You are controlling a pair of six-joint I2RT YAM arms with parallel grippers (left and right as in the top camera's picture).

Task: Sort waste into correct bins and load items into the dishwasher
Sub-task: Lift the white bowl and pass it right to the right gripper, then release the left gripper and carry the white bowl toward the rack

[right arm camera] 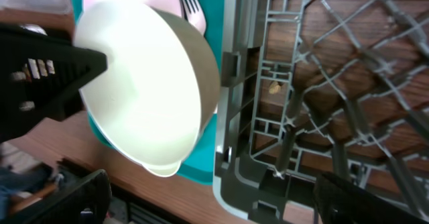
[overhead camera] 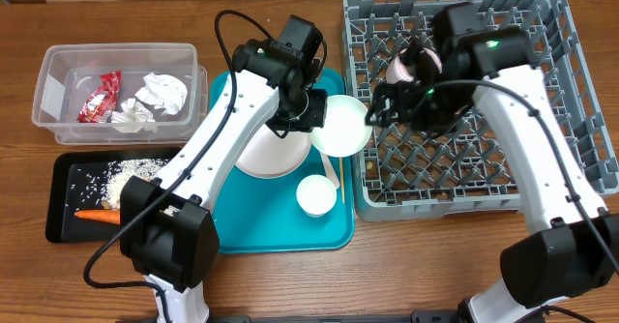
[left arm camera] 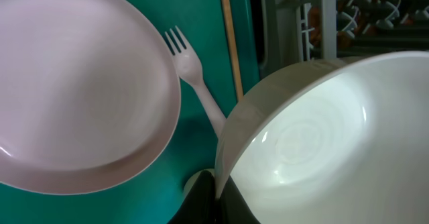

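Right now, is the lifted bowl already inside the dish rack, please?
Out: left claw holds the bowl just outside the dish rack's wall.

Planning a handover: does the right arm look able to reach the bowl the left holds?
Probably yes. The right gripper, jaws open, sits beside the bowl at the edge of the rack, nothing between them; the left gripper grips its far rim.

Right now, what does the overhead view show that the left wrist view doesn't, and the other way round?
Overhead only: the clear tub with the red wrapper and napkins, the black tray with the carrot, the small cup. Left wrist only: the tines of the fork, clearly. Both: the plate, the bowl gripped by the left pincer, the teal tray, the grey rack.
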